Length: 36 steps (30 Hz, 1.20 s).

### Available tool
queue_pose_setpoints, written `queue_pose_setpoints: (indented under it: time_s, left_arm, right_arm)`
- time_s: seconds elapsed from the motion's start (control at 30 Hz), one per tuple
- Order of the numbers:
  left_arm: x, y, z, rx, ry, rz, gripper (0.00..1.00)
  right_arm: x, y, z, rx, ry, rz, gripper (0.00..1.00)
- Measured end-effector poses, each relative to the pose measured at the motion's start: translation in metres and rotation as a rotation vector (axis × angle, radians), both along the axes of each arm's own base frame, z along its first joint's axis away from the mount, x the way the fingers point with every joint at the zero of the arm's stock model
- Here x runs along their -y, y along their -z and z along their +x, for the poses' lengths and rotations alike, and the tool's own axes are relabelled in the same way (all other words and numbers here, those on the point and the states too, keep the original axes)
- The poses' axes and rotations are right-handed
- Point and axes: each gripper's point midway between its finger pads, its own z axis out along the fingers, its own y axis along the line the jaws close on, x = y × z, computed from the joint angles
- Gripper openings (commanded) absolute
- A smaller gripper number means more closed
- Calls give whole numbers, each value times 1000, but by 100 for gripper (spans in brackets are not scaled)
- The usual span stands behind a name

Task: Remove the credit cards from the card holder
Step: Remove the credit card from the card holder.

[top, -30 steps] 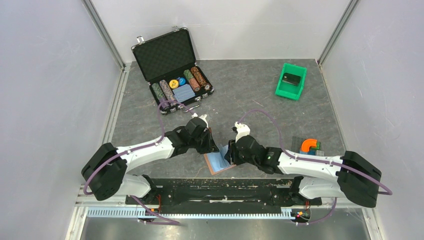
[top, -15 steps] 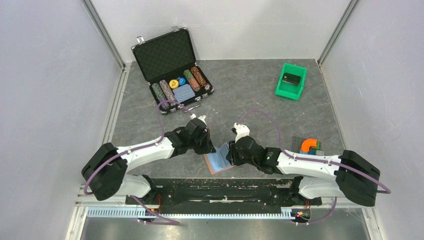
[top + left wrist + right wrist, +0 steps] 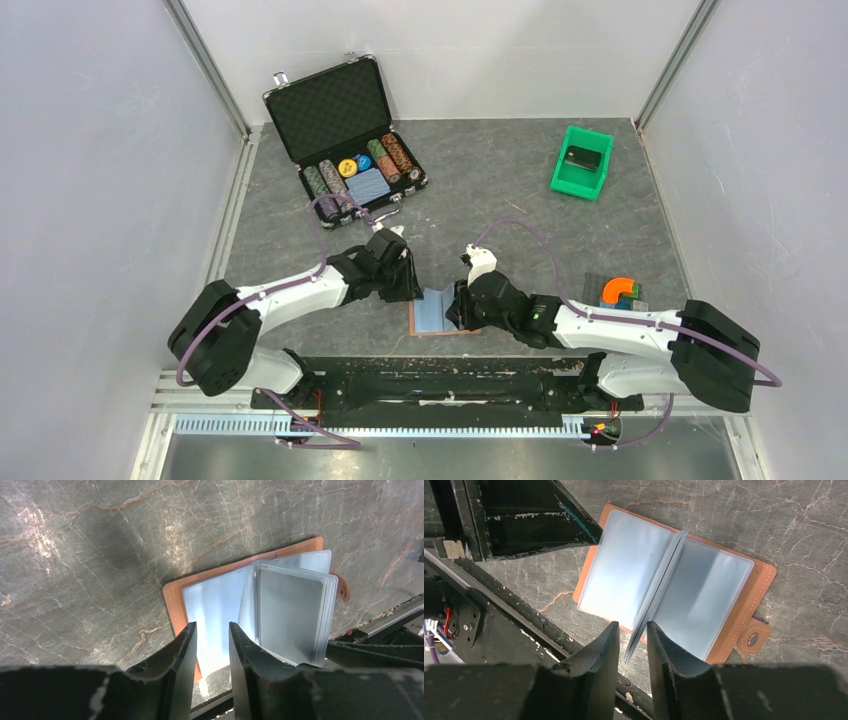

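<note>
Left gripper [image 3: 407, 284], jaws narrowly parted, is holding nothing. The holder [image 3: 432, 312] is lying open at the worktop [image 3: 500, 200] near edge, long axis left-right. Right gripper [image 3: 458, 305], narrowly parted, is straddling its upright sleeves [image 3: 656, 595].

Card holder [image 3: 704, 595] lies open; pincer [image 3: 630, 630] straddles raised middle leaf [image 3: 659, 580].

A dark grey, veined stone-look tabletop [image 3: 520, 190] lies under the jaws and runs on beyond them. Plain pale walls [image 3: 100, 150] close it in far ahead and to either side, with metal corner posts [image 3: 207, 65].
</note>
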Motion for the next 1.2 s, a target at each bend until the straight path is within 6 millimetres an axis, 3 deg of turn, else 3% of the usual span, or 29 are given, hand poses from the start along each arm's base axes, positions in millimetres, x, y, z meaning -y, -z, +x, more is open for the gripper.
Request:
queue_pose_setpoints:
  time_s: [0.3, 0.5, 0.57, 0.93, 1.1, 1.2]
  left_arm:
    - [-1, -10, -7, -16, 14, -12, 53]
    - [8, -29, -6, 1, 35, -64, 59]
    - [12, -34, -7, 3, 47, -86, 60]
    - [24, -44, -9, 4, 87, -152, 60]
    - [27, -43, -9, 3, 97, -166, 60]
    - [27, -38, -9, -8, 98, -160, 59]
  right_arm:
    - [-1, -1, 0, 2, 0, 4, 21]
    - [-4, -5, 2, 10, 2, 25, 29]
    - [-7, -7, 3, 15, 3, 40, 30]
    - [-12, -13, 5, 25, 7, 81, 8]
    - [-11, -12, 4, 23, 10, 82, 7]
    - [-10, -12, 5, 23, 13, 79, 13]
